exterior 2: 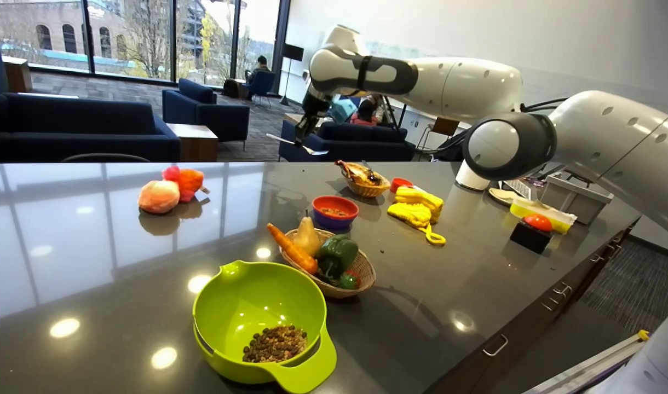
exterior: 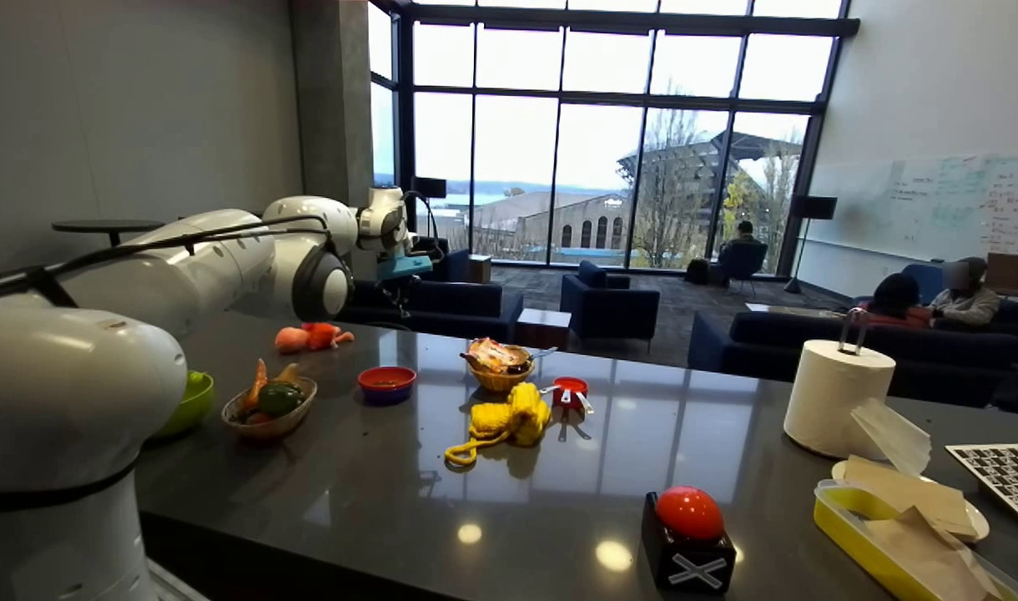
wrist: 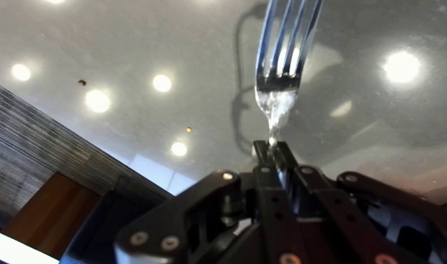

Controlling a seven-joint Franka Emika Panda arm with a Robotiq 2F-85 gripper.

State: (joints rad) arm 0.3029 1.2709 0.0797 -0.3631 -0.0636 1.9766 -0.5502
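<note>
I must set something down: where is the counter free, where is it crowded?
Bare counter lies between the red cup and paper roll, between the yellow item and red button, and between the green bowl and pink plush. It is crowded at the vegetable basket beside the bowl, and around the other basket by the cup. The gripper holds a fork up.

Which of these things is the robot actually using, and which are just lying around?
In use:
fork
hand, gripping it

Apparently just lying about:
green bowl
basket of produce
yellow looped bundle
red button
paper towel roll
</note>
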